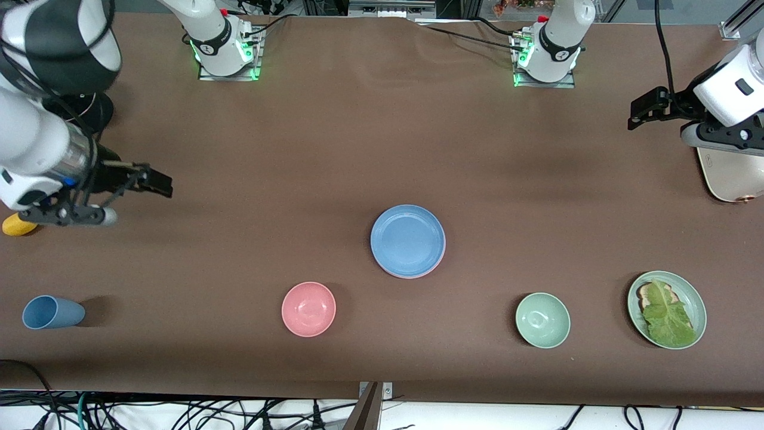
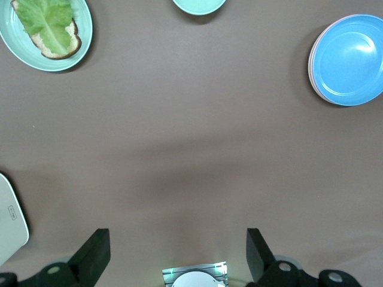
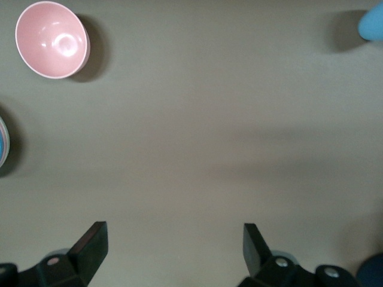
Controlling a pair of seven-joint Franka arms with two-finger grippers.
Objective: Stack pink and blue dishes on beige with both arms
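Note:
The blue dish [image 1: 407,239] lies on top of a stack at the middle of the table. A thin pink dish rim [image 1: 410,277] shows under it. In the left wrist view the blue dish [image 2: 353,57] and the pink rim [image 2: 312,63] appear too. The beige dish is hidden. My left gripper [image 1: 641,113] hangs open and empty over the left arm's end of the table, its fingers wide apart [image 2: 176,239]. My right gripper [image 1: 158,182] hangs open and empty over the right arm's end [image 3: 173,233]. Both are well away from the stack.
A pink bowl [image 1: 308,309] and a pale green bowl [image 1: 542,320] sit nearer the front camera than the stack. A blue cup [image 1: 52,312] lies on its side. A green plate [image 1: 632,310] holds bread and lettuce. A cream flat device [image 1: 728,179] and a yellow object [image 1: 18,226] lie at the table's ends.

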